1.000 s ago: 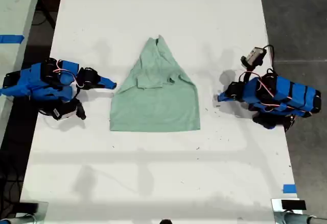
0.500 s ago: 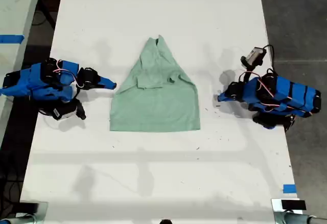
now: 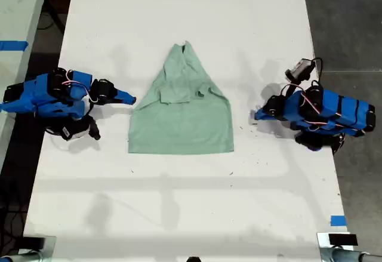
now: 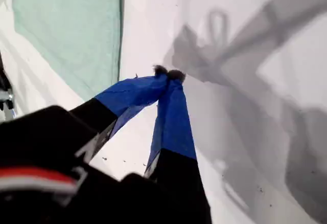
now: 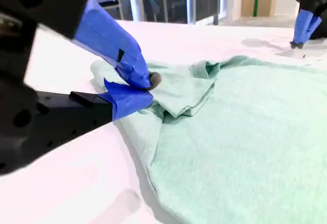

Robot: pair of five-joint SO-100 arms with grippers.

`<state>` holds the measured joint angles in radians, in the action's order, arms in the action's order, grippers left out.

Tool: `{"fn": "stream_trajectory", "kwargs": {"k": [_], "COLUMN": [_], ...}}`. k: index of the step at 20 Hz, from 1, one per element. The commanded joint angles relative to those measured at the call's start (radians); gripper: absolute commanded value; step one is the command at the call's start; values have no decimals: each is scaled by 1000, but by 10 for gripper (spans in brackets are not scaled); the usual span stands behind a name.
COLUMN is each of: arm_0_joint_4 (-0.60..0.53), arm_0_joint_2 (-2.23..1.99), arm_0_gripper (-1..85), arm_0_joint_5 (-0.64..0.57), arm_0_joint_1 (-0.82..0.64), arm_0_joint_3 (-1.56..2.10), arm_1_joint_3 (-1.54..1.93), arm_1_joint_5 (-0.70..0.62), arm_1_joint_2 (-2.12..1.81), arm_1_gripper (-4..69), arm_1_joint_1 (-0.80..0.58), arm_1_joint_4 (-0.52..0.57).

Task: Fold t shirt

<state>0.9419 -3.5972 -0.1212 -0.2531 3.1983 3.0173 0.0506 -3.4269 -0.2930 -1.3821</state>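
On the table (image 3: 179, 214), the t shirt (image 3: 185, 119) lies between us. Both my first gripper (image 4: 168, 74) and my second gripper (image 5: 145, 89) sit closed, empty. My first gripper should fold the shirt's right side inward.

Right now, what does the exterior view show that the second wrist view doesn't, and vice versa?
Only the exterior view: the whole outline of the t shirt, tapering to a point away from its straight hem, plus blue tape at that view's lower right. Only the second wrist view: the layers of the folded sleeve close up, with my second gripper beside them, fingers closed. Both: the shirt, the white table, and my first gripper across the shirt.
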Motion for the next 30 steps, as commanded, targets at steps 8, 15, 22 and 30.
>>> {"fn": "stream_trajectory", "kwargs": {"k": [8,15,22,30], "arm_0_joint_4": [3,3,5,6], "arm_0_joint_2": [-9,-9,-9,-9], "arm_0_gripper": [-1,-1,-1,-1], "arm_0_joint_5": [-8,-9,-9,-8], "arm_0_joint_1": [-9,-6,-5,-6], "arm_0_joint_3": [14,12,12,12], "arm_1_joint_3": [-551,-712,-1100,-1980], "arm_1_joint_5": [-114,-190,-227,-403], "arm_1_joint_2": [1065,1445,1600,2091], "arm_1_gripper": [173,164,4,4], "arm_1_joint_1": [143,94,130,199], "arm_1_joint_4": [505,684,385,236]}}
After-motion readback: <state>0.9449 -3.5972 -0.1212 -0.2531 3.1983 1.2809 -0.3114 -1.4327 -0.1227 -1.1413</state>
